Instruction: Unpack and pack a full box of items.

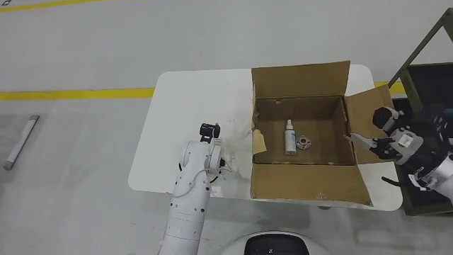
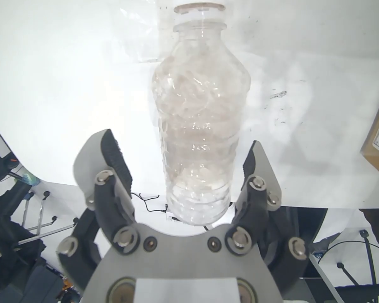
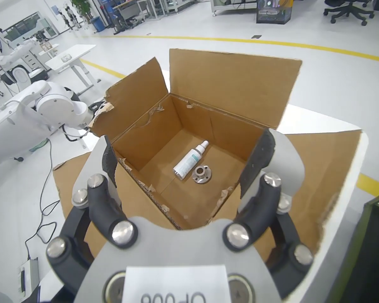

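My L gripper [image 2: 183,146], jaws spread, straddles the clear bottle [image 2: 200,102] lying on the table [image 2: 50,64], unpinched; my R gripper [image 3: 188,143], spread too, faces the open box [image 3: 233,77] w/ spray bottle [image 3: 189,160] & metal flange [image 3: 201,174] inside.

Peeking past the wide-open right tool [image 3: 187,145] into an open cardboard box [image 3: 233,86] on the worktop [image 3: 319,118]: got a spray bottle [image 3: 189,160] lying flat, metal flange [image 3: 201,174] just beside it.
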Controlling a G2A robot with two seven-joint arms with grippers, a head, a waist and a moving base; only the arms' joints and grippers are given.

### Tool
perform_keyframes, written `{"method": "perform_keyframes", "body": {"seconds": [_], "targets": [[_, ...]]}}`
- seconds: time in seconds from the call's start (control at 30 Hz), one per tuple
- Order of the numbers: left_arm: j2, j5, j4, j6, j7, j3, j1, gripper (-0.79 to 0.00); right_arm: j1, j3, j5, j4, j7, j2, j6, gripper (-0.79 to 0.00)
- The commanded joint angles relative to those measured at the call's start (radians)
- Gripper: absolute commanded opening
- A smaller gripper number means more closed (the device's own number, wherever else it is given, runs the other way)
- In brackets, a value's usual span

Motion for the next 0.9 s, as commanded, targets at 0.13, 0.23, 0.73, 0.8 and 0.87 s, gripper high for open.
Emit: {"method": "perform_keyframes", "body": {"seconds": [0.13,0.23,0.73,0.8,0.87], "targets": [[0.004,0.004,-0.025,0.016,0.01,-0.013,-0.007,0.0,0.115,-0.131,-0.066,0.051,0.107,0.006,0.035,0.0],[0.005,-0.008,-0.043,0.031,0.011,-0.024,-0.013,0.0,0.192,-0.216,-0.124,0.097,0.12,0.006,0.033,0.0],[0.007,-0.268,-0.297,-0.005,-0.027,-0.09,-0.107,0.0,0.21,-0.244,-0.139,0.118,0.111,0.004,0.046,0.0],[0.011,-0.274,-0.329,-0.025,-0.01,-0.096,-0.119,0.0,0.209,-0.244,-0.141,0.12,0.108,0.004,0.049,0.0],[0.012,-0.303,-0.343,-0.031,0.0,-0.101,-0.133,0.0,0.203,-0.253,-0.156,0.121,0.098,0.003,0.064,0.0]]}}
